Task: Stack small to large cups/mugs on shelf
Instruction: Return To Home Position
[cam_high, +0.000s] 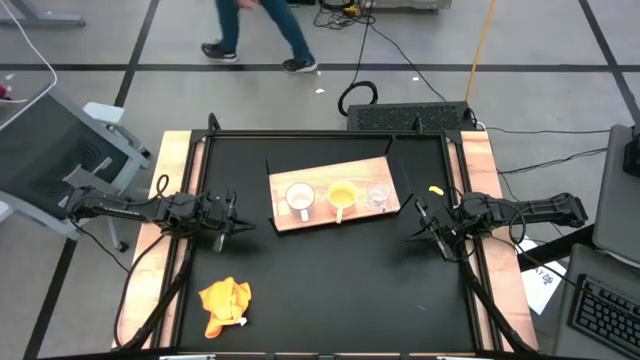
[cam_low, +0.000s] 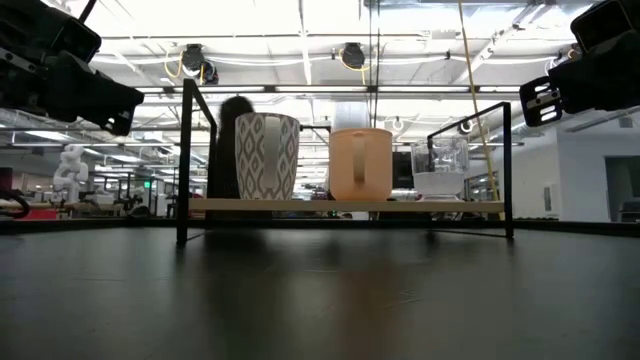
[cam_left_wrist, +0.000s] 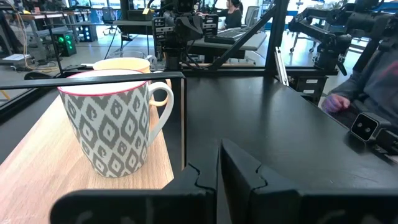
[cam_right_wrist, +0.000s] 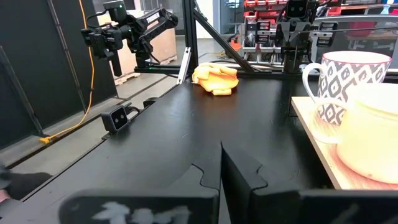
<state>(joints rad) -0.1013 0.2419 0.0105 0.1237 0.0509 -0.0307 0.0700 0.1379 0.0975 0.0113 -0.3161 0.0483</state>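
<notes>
**Cups shelved; only homing left**

The left fingers (cam_left_wrist: 245, 180) and right fingers (cam_right_wrist: 242, 177) are pressed together and empty, flanking the shelf (cam_high: 330, 170) at mid-desk (cam_high: 330, 290). The white cup (cam_high: 299, 198), yellow cup (cam_high: 342, 196) and glass cup (cam_high: 378, 196) stand upright along its crosswise long axis. The white and yellow handles point to the near edge. Likely next: park both arms clear.

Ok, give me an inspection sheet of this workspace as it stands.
Surface: black table.
Job's things: patterned mug, yellow mug, glass mug upright in a row on the wooden shelf.
Clutter: orange cloth on the table, on the left arm's side.
End effectors: left end effector shut, left of the shelf; right end effector shut, right of it; both empty.
Cables: black loop and yellow cable on the floor behind the table.
Surroundings: person walking behind the table.
</notes>
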